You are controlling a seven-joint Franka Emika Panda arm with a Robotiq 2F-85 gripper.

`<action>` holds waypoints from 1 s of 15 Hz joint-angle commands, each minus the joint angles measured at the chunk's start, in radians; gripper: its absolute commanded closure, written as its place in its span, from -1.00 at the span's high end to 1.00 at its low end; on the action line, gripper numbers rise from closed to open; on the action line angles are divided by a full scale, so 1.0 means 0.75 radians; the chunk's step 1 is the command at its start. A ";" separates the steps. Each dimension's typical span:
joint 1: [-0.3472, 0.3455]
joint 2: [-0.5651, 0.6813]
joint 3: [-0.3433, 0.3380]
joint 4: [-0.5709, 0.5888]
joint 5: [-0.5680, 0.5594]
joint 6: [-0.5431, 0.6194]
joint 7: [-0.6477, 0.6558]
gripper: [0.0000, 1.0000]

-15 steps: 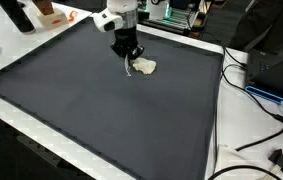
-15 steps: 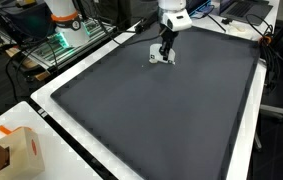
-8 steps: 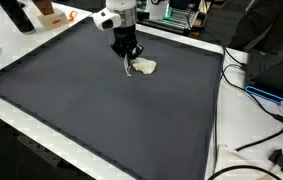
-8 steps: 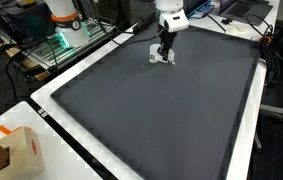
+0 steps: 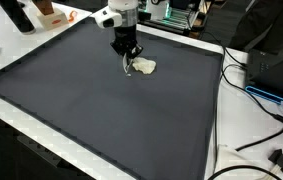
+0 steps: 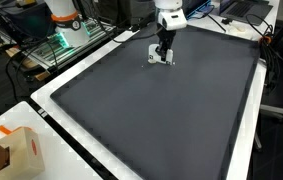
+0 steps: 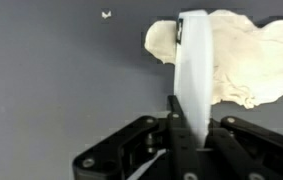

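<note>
1. Gripper (image 7: 193, 128) is closed on a flat white blade (image 7: 193, 60). The fingers press both its faces with no gap seen.
2. The blade points away from the wrist, and its far end crosses the left part of a cream lump (image 7: 243, 55) in the wrist view. Touching or just above: cannot tell.
3. The lump lies on the dark mat (image 5: 101, 110) near its far edge, just beside the gripper in both exterior views.
4. Status, as judged: the blade is in grip and at the lump. The lump is in one piece, with no cut or smear visible.
5. Against 1.0 s and 0.5 s ago, the arm sits at about the same height in both exterior views. The lump's place and shape are unchanged, and the grip is the same.
</note>
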 commanded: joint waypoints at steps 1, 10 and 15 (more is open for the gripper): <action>0.043 0.016 -0.107 -0.074 -0.155 -0.027 0.136 -0.98; 0.056 -0.043 -0.135 -0.108 -0.247 -0.088 0.239 -0.98; 0.038 -0.156 -0.100 -0.174 -0.211 -0.079 0.196 -0.98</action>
